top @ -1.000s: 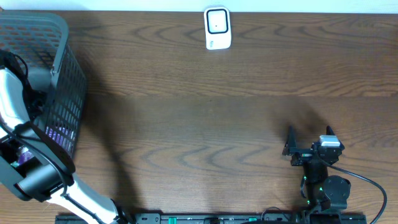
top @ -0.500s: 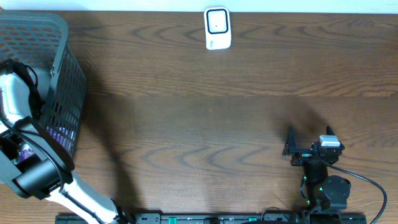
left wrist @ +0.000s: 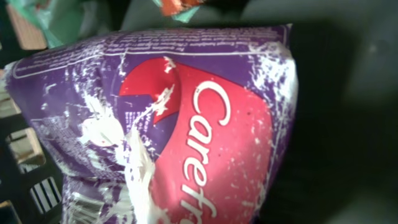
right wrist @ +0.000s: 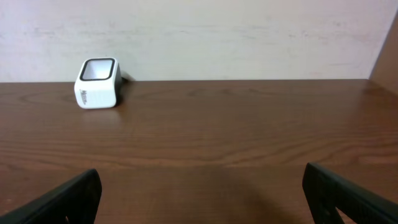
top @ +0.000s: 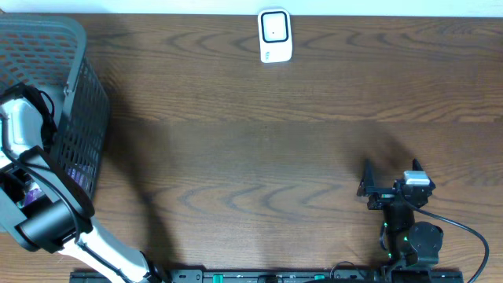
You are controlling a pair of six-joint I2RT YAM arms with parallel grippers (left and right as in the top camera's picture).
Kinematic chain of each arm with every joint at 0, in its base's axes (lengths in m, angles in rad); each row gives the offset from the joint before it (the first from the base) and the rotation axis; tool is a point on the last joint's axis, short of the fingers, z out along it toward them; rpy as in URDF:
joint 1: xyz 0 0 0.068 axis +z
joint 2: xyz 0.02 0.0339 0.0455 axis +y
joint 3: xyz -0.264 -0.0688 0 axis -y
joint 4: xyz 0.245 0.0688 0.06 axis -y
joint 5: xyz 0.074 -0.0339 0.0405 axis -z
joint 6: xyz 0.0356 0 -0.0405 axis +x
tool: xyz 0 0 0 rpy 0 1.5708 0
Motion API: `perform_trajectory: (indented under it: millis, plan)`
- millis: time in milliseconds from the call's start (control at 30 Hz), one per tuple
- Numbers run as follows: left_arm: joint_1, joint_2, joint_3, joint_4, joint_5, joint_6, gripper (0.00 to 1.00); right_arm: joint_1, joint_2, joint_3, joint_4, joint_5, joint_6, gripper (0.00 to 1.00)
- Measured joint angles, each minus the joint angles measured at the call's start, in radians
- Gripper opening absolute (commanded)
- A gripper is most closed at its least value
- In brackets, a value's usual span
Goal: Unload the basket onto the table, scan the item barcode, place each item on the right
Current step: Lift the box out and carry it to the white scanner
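Left arm (top: pixel 20 134) is down inside the basket (top: pixel 86 126), and the change is at its tip. The left claw, wide open a moment ago, has snapped nearly fully shut. Its fingers are out of the left wrist view, so I cannot tell whether they have pinched anything. What fills that view, directly below the claw and very close, is the purple pouch (left wrist: pixel 186 124) with the red brand swoosh, lying in the basket. A scrap of green packaging (left wrist: pixel 56 18) sits beyond its far edge. From overhead the arm has crept slightly since half a second ago, and the pouch shows only as purple through the mesh. My read is that this closure is the grab on the pouch, probably on a thin fold of film given how far the jaws have come together. A barcode is partly visible on the face I can see. The right claw (right wrist: pixel 202 186) has not moved; it sits wide apart and empty, well above the desk (top: pixel 251 141). The scanner (right wrist: pixel 96 83) stands ahead of it and off to its left, well apart from the left claw. The lift-out and the carry to the scanner are not yet done.
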State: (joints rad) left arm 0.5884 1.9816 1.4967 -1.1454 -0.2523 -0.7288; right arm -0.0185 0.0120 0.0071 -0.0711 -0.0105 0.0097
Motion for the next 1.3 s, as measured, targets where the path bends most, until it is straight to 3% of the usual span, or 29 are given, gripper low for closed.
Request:
perform_trajectory:
  millis: [200, 367, 600, 967, 1100, 1300]
  plan:
    - [0.001, -0.004, 0.011, -0.020, 0.025, 0.000, 0.07, 0.000, 0.000, 0.000, 0.000, 0.000, 0.000, 0.99]
    - [0.008, -0.064, 0.068, -0.010, 0.142, 0.000, 0.07, 0.000, 0.000, 0.000, 0.000, 0.000, 0.000, 0.99]
    - [0.005, -0.387, 0.144, 0.199, 0.364, -0.001, 0.07, 0.000, 0.000, 0.000, 0.000, 0.000, 0.000, 0.99]
    - [-0.010, -0.759, 0.154, 0.400, 0.430, -0.001, 0.07, 0.000, 0.000, 0.000, 0.000, 0.000, 0.000, 0.99]
    - [-0.091, -0.805, 0.154, 0.433, 0.433, 0.017, 0.07, 0.000, 0.000, 0.000, 0.000, 0.000, 0.000, 0.99]
    - [-0.383, -0.791, 0.154, 0.450, 0.437, 0.155, 0.07, 0.000, 0.000, 0.000, 0.000, 0.000, 0.000, 0.99]
